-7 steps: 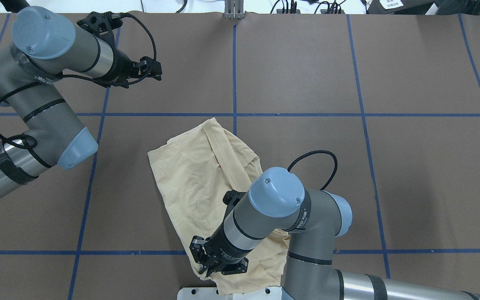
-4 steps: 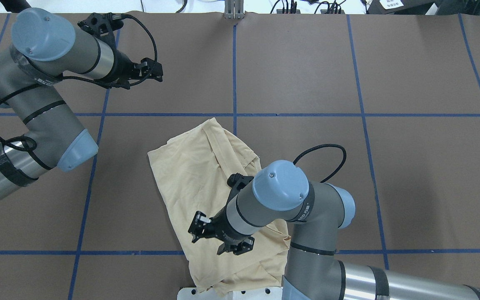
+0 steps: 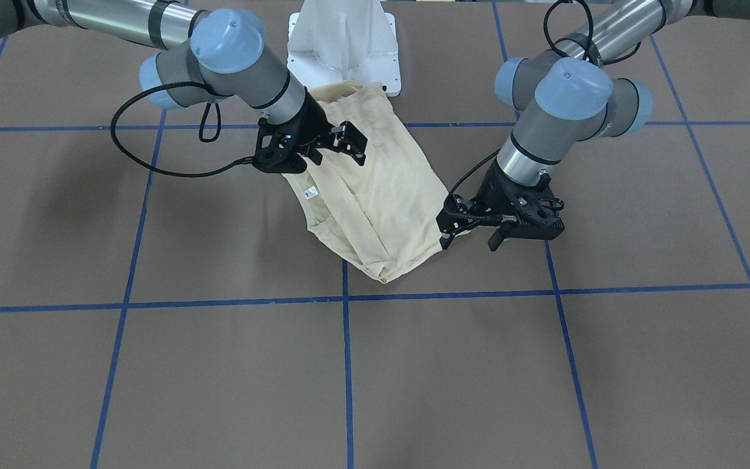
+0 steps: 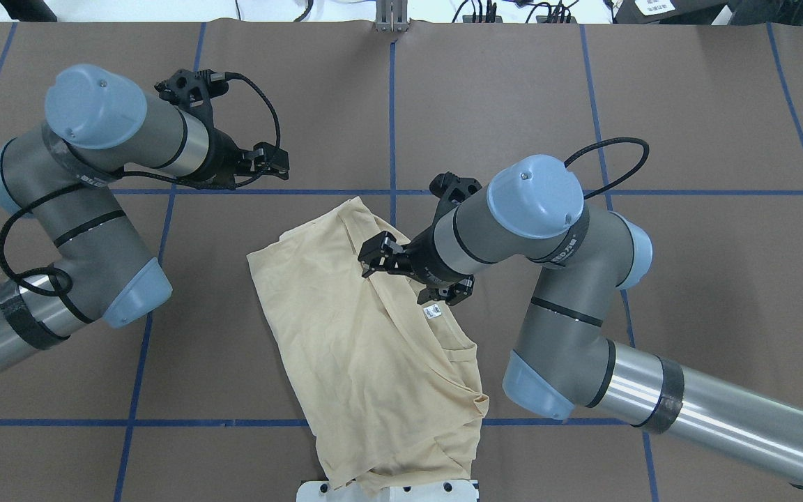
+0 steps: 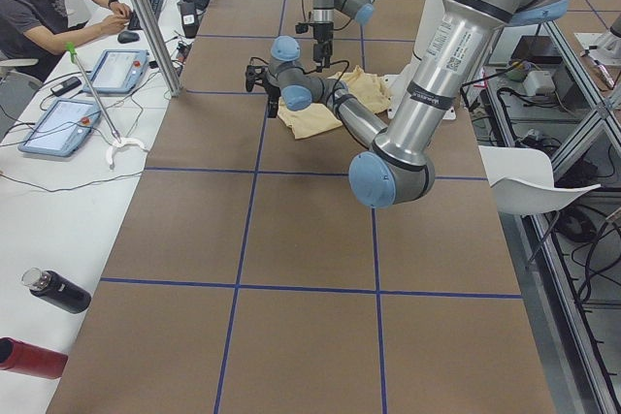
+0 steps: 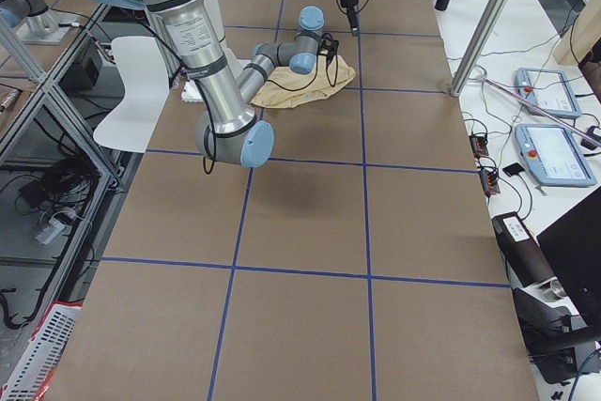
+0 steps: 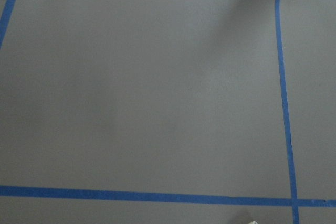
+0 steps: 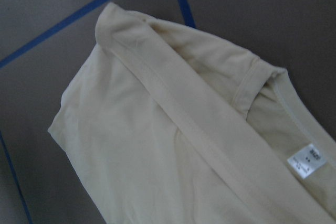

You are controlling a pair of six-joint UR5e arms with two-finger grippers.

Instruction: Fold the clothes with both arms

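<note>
The cream shirt (image 4: 346, 335) lies loosely folded at the table's middle, plain side up, with its neck label (image 4: 431, 312) showing. Its near hem reaches the white pedestal. My right gripper (image 4: 396, 277) hovers open and empty over the shirt's far right part, by the neckline. In the front view the right gripper (image 3: 336, 153) is above the shirt (image 3: 381, 208). The right wrist view shows the shirt (image 8: 173, 145), its label and some of the taped table. My left gripper (image 4: 277, 160) is open and empty over bare table, beyond the shirt's far left corner. The front view shows the left gripper (image 3: 469, 242) beside the shirt's edge.
The brown table (image 4: 687, 125) carries a grid of blue tape lines (image 4: 499, 192). The white pedestal (image 3: 342, 39) stands at the robot's side of the table. An operator (image 5: 49, 7) sits at a side desk with tablets; bottles lie at its near end.
My right gripper has left the shirt's near hem and moved across the shirt to its far part by the neckline. My left gripper has shifted a little toward the shirt.
</note>
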